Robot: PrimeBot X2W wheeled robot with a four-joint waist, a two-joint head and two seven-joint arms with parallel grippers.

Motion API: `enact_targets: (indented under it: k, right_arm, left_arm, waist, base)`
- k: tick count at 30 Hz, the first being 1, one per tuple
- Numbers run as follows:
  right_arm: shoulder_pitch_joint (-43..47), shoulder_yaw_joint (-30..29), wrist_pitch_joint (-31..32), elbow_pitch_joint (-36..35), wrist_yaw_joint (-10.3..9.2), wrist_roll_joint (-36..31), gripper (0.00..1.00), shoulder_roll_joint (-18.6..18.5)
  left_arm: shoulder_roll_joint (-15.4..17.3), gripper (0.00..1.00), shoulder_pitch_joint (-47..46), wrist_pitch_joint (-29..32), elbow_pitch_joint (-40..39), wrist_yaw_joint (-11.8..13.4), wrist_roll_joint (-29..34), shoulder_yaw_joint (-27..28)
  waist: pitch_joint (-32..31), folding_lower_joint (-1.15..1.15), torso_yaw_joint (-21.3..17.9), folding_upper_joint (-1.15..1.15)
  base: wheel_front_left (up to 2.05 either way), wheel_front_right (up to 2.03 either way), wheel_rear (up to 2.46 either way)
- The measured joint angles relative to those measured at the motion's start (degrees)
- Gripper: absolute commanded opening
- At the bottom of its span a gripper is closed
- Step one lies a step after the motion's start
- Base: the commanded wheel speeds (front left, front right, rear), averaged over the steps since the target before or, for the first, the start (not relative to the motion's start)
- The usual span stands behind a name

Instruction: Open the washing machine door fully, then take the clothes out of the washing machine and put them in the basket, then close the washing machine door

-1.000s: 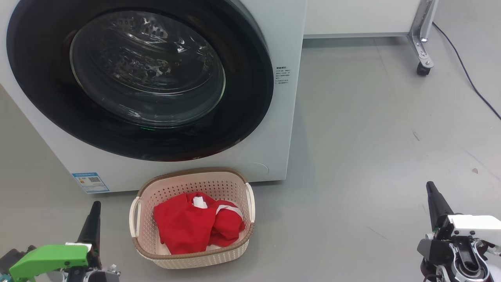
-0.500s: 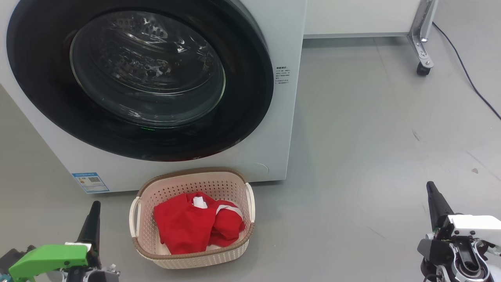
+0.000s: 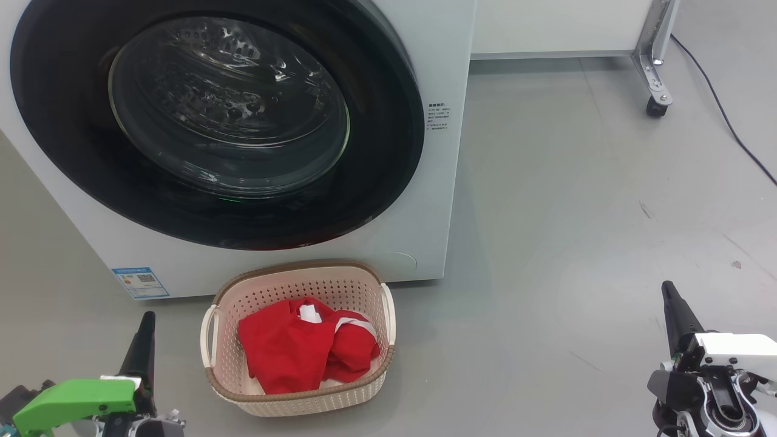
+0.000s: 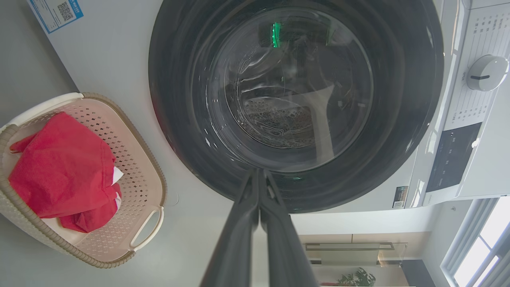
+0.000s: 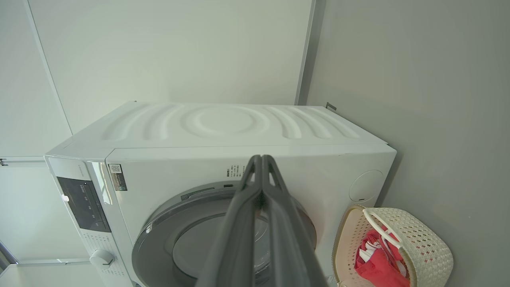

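grey floor (image 3: pixel 546 212) | clothes (image 3: pixel 291 355) in basket (image 3: pixel 300 397), near left tool (image 3: pixel 147 318), far from right tool (image 3: pixel 668 290) | both tools clenched, empty | door (image 3: pixel 388 139) shut

The head camera looked forward and down from above at the washing machine (image 3: pixel 194 270). It was so near that the washing machine door (image 3: pixel 376 152) was cut by the top edge, with the basket (image 3: pixel 303 405) low in the middle on the grey floor (image 3: pixel 576 243). The left wrist camera faced the door squarely from close by and was rolled sideways: the basket was at the left, the control panel (image 4: pixel 452 157) at the right. The right wrist camera was farther back, also rolled, and looked at the machine's ribbed side panel (image 5: pixel 231 123) and front corner. All three views shared the door and the basket.
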Motion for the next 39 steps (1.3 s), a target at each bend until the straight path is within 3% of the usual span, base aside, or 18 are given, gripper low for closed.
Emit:
enact_targets:
  k: [39]
  right_arm:
    - [0.0, -0.2, 0.0, 0.0, 0.0, 0.0, 0.0, 0.0]
  left_arm:
    - [0.0, 0.0, 0.0, 0.3, 0.0, 0.0, 0.0, 0.3]
  waist:
    - [0.0, 0.0, 0.0, 0.0]
  base:
    - [0.0, 0.0, 0.0]
